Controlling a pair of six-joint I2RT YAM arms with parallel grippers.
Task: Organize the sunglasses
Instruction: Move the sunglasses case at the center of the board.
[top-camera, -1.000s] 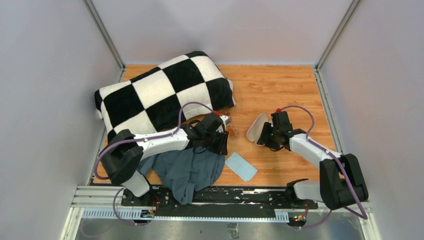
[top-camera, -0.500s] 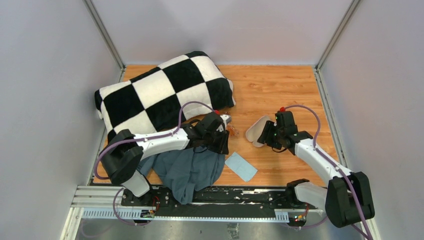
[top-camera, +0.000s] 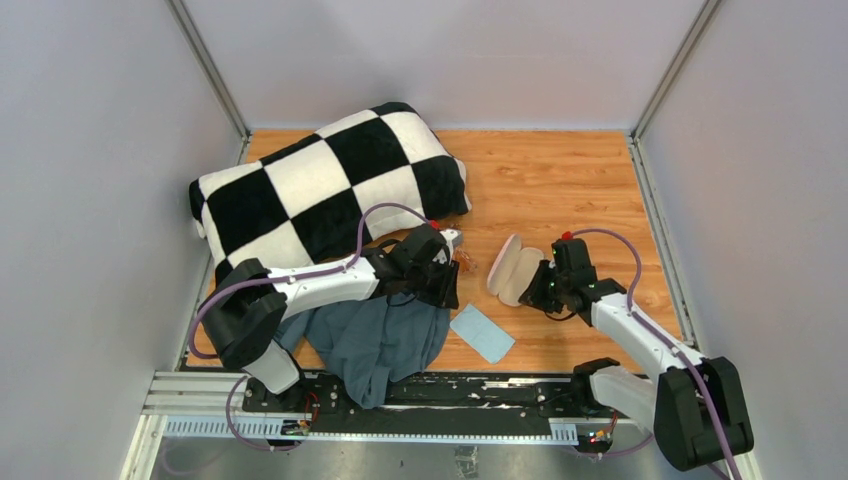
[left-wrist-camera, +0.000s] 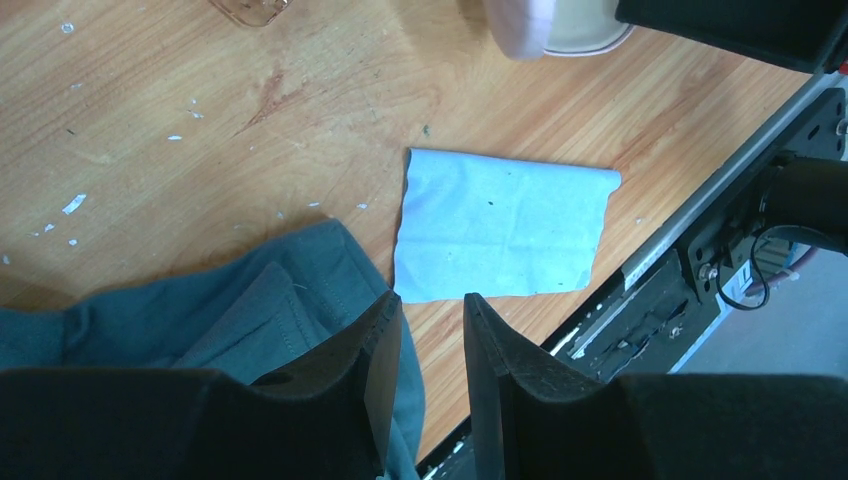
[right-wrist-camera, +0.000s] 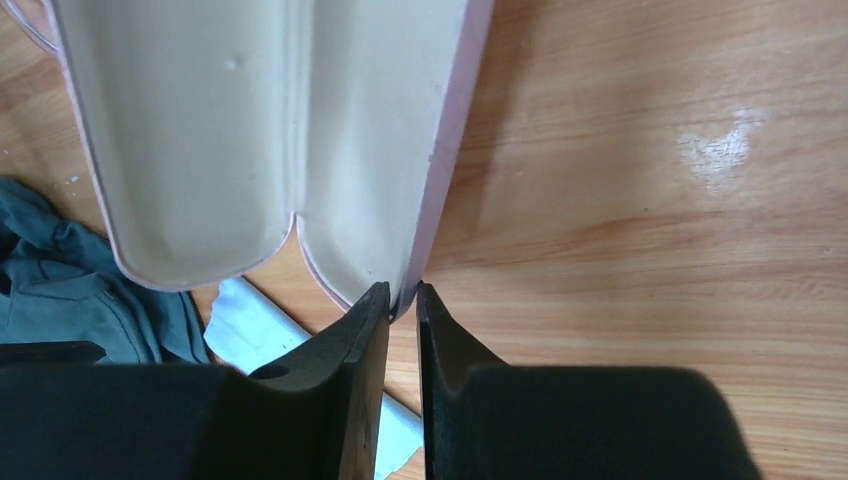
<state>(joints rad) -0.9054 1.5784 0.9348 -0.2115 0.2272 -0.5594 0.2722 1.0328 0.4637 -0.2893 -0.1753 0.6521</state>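
Observation:
The sunglasses (top-camera: 465, 263), small with orange lenses, lie on the wooden table just right of my left gripper (top-camera: 447, 288); one lens edge (left-wrist-camera: 250, 10) shows at the top of the left wrist view. That gripper (left-wrist-camera: 432, 305) is open with nothing between its fingers, hovering over the near table. The pink case (top-camera: 514, 270) lies open, cream inside (right-wrist-camera: 230, 130). My right gripper (top-camera: 543, 287) is shut on the near rim of the case's right half (right-wrist-camera: 403, 292).
A light-blue cloth (top-camera: 481, 333) (left-wrist-camera: 500, 235) lies flat near the front edge. A grey-blue garment (top-camera: 375, 342) is crumpled under the left arm. A black-and-white checkered pillow (top-camera: 325, 180) fills the back left. The metal rail (top-camera: 450, 385) runs along the front.
The right gripper has shifted toward the near edge and shut on the case's rim. The case now lies spread open and sits a little nearer. The left arm has not moved.

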